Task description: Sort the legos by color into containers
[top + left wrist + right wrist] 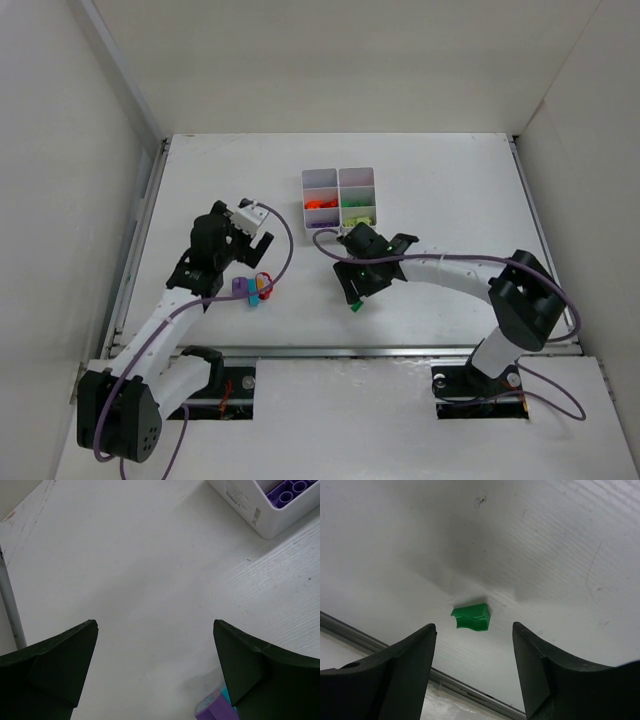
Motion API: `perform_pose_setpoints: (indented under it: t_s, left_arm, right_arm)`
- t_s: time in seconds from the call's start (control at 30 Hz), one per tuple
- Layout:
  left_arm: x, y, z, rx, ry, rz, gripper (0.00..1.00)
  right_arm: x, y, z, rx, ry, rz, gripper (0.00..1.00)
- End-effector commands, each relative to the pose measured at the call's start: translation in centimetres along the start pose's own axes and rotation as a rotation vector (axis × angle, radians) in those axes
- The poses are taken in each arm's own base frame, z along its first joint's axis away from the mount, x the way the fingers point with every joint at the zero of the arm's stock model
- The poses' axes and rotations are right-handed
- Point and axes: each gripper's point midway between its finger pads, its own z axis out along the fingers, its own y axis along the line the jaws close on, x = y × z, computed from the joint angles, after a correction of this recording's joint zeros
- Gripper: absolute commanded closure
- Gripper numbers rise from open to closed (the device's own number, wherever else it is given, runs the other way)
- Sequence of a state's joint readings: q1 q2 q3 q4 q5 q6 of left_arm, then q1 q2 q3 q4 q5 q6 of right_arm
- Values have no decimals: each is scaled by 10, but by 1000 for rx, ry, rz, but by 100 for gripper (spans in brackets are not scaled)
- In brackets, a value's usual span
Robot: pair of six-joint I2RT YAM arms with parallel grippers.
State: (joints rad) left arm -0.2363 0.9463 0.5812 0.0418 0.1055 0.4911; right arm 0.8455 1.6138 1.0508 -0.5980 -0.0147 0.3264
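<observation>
The white six-compartment tray (340, 178) stands at the back centre, with orange (320, 203), dark green (355, 200), lime (358, 217) and purple legos (320, 225) in its cells. One dark green lego (471, 617) lies alone on the table (355, 308). My right gripper (474, 626) hangs open just above and short of it, nothing between its fingers. A small pile of purple, teal and red legos (256, 290) lies left of centre. My left gripper (155, 622) is wide open over bare table, a purple lego (215, 707) by its right finger.
The tray's near corner (260, 515) with purple bricks (290, 490) shows at the top right of the left wrist view. A metal rail (380, 642) runs along the table's front edge close in front of the green piece. White walls enclose the table.
</observation>
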Motion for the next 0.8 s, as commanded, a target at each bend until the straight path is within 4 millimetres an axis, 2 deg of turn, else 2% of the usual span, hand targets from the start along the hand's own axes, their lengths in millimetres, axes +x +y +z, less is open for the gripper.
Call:
perform_pose_setpoints:
  t_s: [0.0,0.17,0.2,0.37,0.5,0.73,0.77]
  left_arm:
    - [-9,-4,4,-3,-38,40,0]
    - [-10,-13,4,14,-35,41,0]
    - [-11,-17,4,21,-38,36,0]
    - [-11,-29,4,54,-42,51,0]
    - [-7,-29,5,50,-30,51,0]
    - [-10,-31,3,54,-42,55,0]
    - [-10,-31,3,54,-42,55,0]
  right_arm:
    - [-11,9,-1,-4,-47,112,32]
    - [8,-2,9,75,21,205,32]
    - [13,-5,18,90,50,204,32]
    - [25,8,25,106,120,156,32]
    - [28,6,30,127,132,189,40]
    - [31,1,32,155,131,197,74]
    - [31,1,32,155,130,197,87]
